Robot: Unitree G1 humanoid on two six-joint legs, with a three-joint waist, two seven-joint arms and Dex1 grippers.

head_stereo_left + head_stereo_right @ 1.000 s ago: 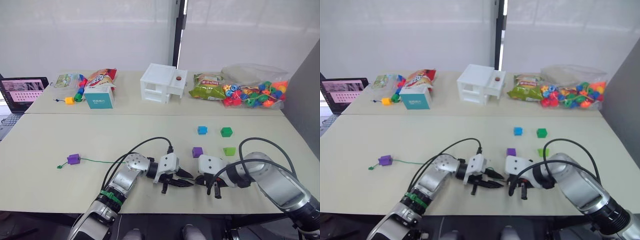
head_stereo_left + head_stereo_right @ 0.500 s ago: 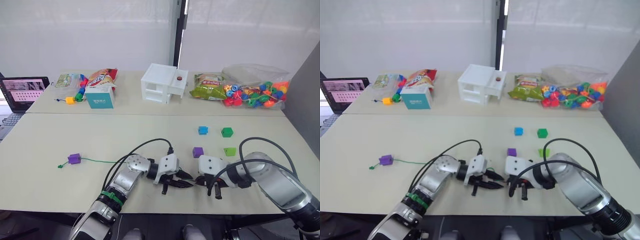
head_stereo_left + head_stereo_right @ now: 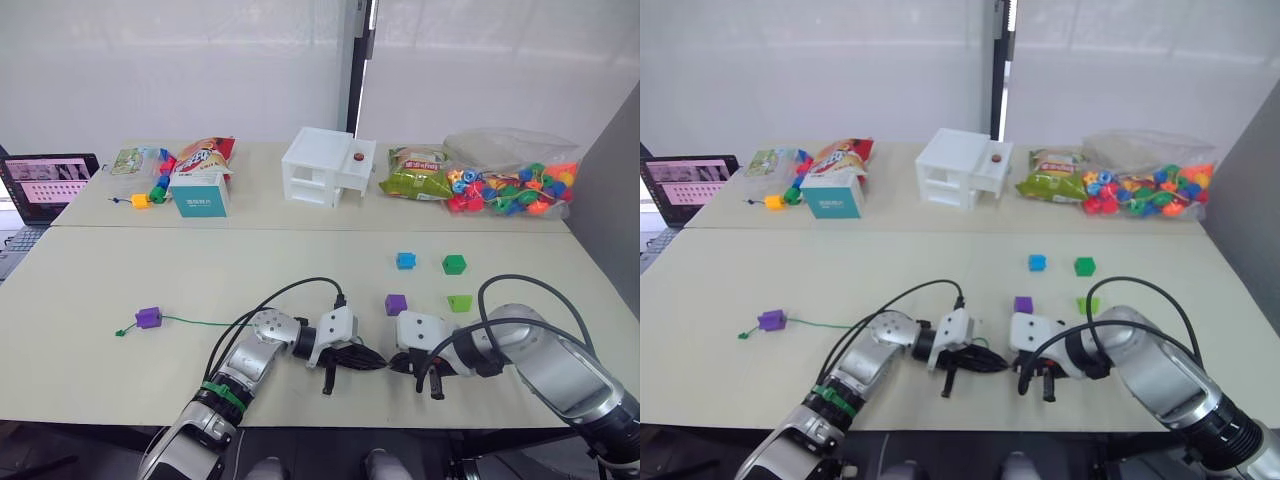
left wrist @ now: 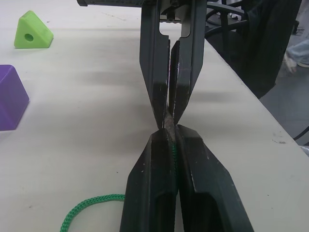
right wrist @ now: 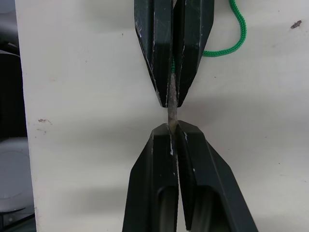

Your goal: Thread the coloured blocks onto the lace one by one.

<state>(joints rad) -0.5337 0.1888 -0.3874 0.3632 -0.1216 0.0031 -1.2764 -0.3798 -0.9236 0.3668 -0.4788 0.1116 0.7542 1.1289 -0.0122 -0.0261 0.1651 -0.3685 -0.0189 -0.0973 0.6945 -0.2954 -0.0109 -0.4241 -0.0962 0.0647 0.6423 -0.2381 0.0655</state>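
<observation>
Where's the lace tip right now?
The lace tip sits near the table's front edge, pinched between the shut left gripper and shut right gripper, just in front of the purple block.

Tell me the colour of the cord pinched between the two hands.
Green, with a stiff grey tip; the lace shows best in the right wrist view.

The left gripper (image 3: 376, 364), spread open a second ago, now has its fingers pressed together on the lace (image 4: 172, 153) tip. It sits tip to tip with the right gripper (image 3: 393, 366), which pinches the same dark needle end (image 5: 172, 110).
</observation>
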